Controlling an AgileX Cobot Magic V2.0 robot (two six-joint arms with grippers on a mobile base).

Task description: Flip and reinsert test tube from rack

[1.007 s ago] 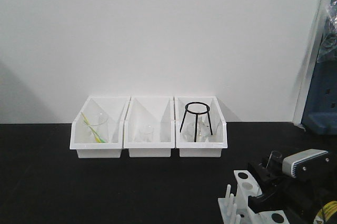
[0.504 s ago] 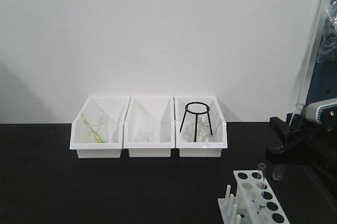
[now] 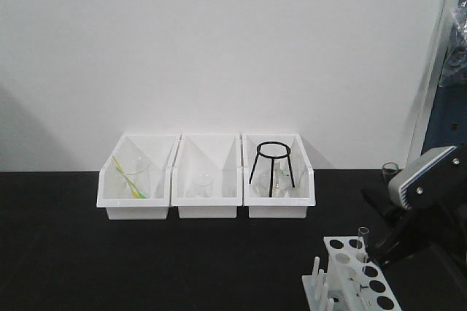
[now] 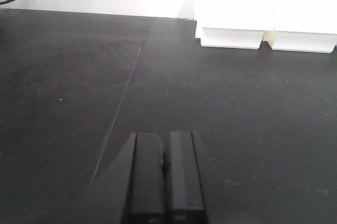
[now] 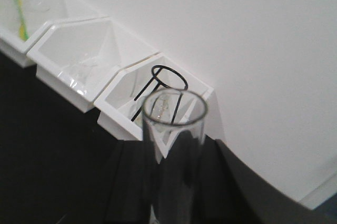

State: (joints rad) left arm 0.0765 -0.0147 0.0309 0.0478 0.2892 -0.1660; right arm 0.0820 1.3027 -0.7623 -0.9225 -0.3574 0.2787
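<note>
Held tube: a slim clear glass test tube point(image 5: 174, 129) is lifted out of the small white plastic rack point(image 3: 344, 258), just beside the rack's far right corner; its open rimmed end points up, and its rounded end is hidden behind the arm

Right gripper: the right gripper point(image 5: 166, 163) is clamped on that tube, a dark finger on either side of the glass below the rim

Left gripper: the left gripper point(image 4: 166, 140) has its fingers pressed together with nothing between them; it sits low over the black table top point(image 4: 63, 77), and the rack is not in its view

Rack neighbour: a second glass tube point(image 3: 363, 242) stands upright in a hole at the rack's far end, near the held one

Step in hand: probably the turn-over, with reinsertion not yet done

Risk, slip: smooth glass pinched on two sides may slide or pivot as it is inverted; it could then drop onto the rack and break

Risk, collision: swinging the tube so close to the rack could knock the standing tube or the upright pegs

Risk, misaim: a tilted rim could catch a hole's edge; pressing on would tip the light rack
</note>
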